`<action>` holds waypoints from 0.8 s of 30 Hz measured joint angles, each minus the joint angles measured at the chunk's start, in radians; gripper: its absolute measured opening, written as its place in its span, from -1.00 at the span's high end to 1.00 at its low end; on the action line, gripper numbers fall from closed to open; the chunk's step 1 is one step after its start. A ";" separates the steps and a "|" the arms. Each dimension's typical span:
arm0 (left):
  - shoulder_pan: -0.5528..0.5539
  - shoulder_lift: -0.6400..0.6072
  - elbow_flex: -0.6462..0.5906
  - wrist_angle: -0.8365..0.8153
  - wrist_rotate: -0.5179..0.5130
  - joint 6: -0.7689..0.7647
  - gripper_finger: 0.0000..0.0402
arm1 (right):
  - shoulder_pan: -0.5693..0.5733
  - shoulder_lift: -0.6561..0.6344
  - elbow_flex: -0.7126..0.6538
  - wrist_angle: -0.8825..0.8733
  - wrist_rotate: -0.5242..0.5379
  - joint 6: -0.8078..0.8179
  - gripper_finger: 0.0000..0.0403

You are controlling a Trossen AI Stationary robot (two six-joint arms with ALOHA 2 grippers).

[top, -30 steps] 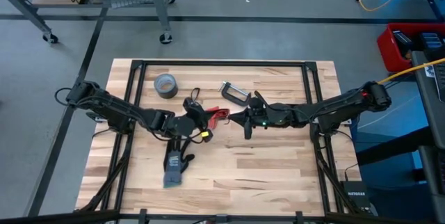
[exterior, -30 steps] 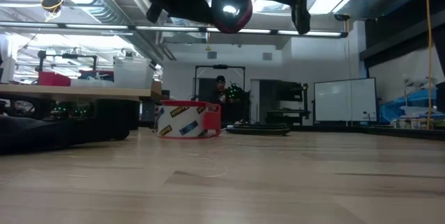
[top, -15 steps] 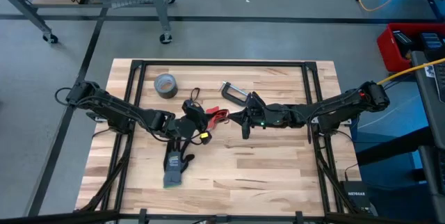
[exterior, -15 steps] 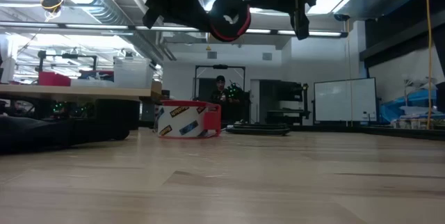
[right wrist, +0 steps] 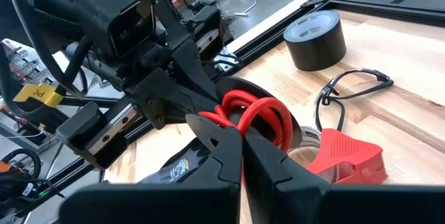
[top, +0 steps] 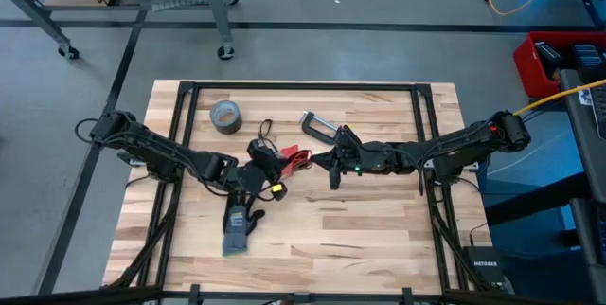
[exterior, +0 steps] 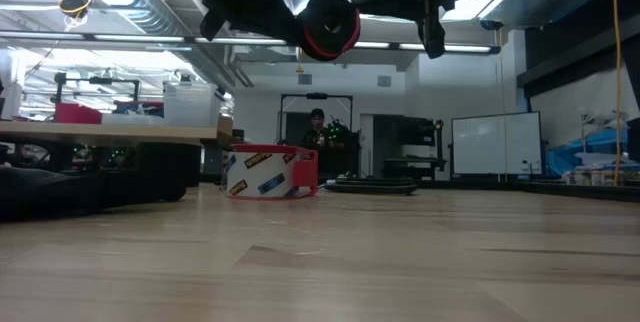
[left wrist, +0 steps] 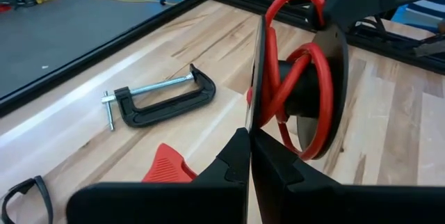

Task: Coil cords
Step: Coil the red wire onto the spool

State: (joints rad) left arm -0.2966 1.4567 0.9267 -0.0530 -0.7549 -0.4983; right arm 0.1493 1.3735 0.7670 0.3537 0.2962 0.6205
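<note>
We hold the red cord (left wrist: 295, 78), light, limp and springy, between both closed claws: left claw (left wrist: 248, 137) pinches the black reel's rim, right claw (right wrist: 240, 137) the cord; grip strands, not clips.

wooden table (top: 360, 239) with a black frame along its edges. grey tape roll (top: 224, 116) lies flat near the far left corner; in the right wrist view it shows as a dark roll (right wrist: 317, 39). black c-clamp (top: 319, 128) with a silver screw lies on the far middle of the top, well apart from the roll. grey glove (top: 239, 227) lies near the front left, fingers pointing to the far edge. in the low view, a red-edged tape ring (exterior: 270, 171) rests flat on the wood; a person (exterior: 317, 130) stands in the room behind. red bin (top: 549, 62) on the floor, right.
</note>
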 joint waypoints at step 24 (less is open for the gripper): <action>0.003 -0.002 0.001 0.024 -0.003 -0.025 1.00 | 0.000 0.000 0.000 -0.005 -0.080 -0.048 0.40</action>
State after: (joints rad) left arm -0.2941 1.4548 0.9279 -0.0294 -0.7578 -0.5230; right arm 0.1493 1.3735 0.7670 0.3485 0.2165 0.5720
